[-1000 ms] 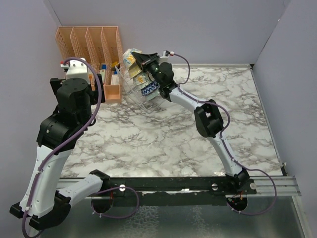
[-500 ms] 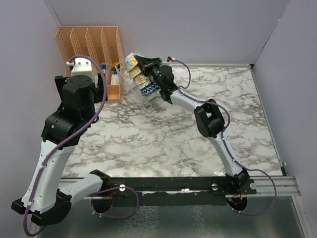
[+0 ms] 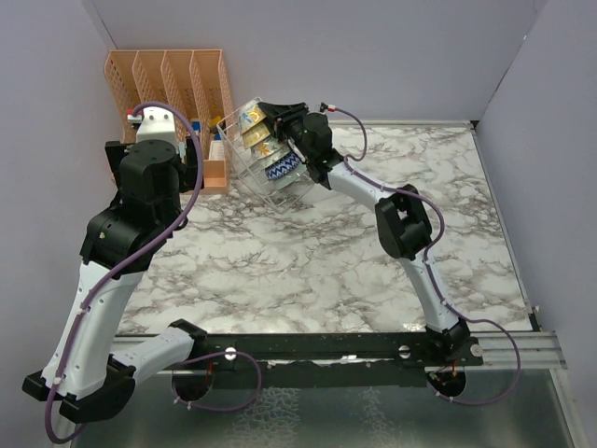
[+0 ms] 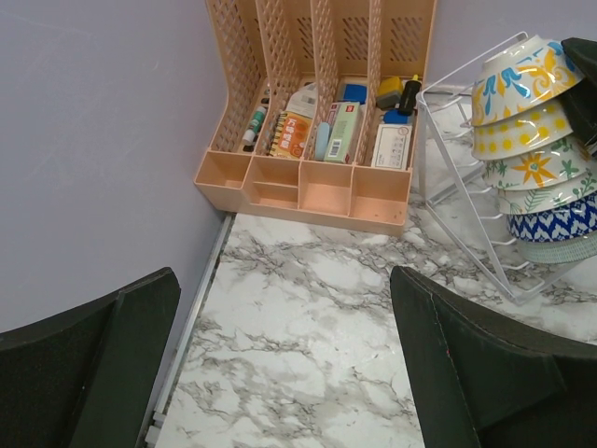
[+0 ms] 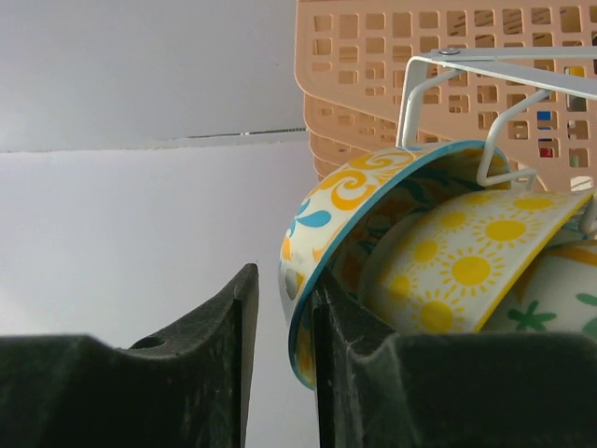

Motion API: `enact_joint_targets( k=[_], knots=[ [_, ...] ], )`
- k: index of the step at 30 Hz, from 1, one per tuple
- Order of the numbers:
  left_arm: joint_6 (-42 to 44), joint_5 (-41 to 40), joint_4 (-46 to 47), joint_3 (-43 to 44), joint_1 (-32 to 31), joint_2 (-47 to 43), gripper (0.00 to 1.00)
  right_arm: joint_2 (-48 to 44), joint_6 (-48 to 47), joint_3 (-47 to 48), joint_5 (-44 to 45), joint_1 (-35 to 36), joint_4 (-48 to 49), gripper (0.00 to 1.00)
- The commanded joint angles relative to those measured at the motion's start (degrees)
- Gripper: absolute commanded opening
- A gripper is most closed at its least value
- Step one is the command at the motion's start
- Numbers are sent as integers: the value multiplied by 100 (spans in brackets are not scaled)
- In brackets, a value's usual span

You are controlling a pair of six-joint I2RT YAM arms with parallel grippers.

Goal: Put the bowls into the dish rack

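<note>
The clear wire dish rack [image 3: 277, 194] stands at the back, next to the organizer, and holds several bowls on edge. The top bowl [image 5: 354, 196] has orange and blue swirls. In front of it are a yellow sun bowl [image 5: 466, 271], an orange flower bowl [image 4: 536, 168] and a blue-white zigzag bowl [image 3: 281, 172]. My right gripper [image 5: 284, 275] straddles the top bowl's rim, slightly open. One finger is inside the bowl, while the outer finger [image 5: 238, 317] stands clear of the wall. My left gripper [image 4: 284, 273] hangs open and empty over the marble, left of the rack.
An orange slotted organizer [image 4: 317, 187] with small boxes and pens sits in the back left corner against the wall. The rack's wire frame [image 4: 457, 187] stands just right of it. The purple side wall is close on the left.
The right gripper's jaws have parted from the top bowl's rim, and the bowl now rests in the rack. The left arm moved slightly toward the back, then stayed still.
</note>
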Motion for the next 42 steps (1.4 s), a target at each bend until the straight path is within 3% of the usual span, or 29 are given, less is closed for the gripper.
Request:
enact_joint_targets(
  k=[1, 28, 42],
  knots=[
    [69, 47, 106, 56, -26, -38, 99, -357, 12, 75, -273, -73, -331, 29],
    [-17, 115, 32, -23, -47, -214, 99, -1200, 103, -641, -871, -78, -1058, 36],
    [-130, 262, 0, 3, -61, -141, 99, -2466, -189, -2184, -1131, -159, -1346, 38]
  ],
)
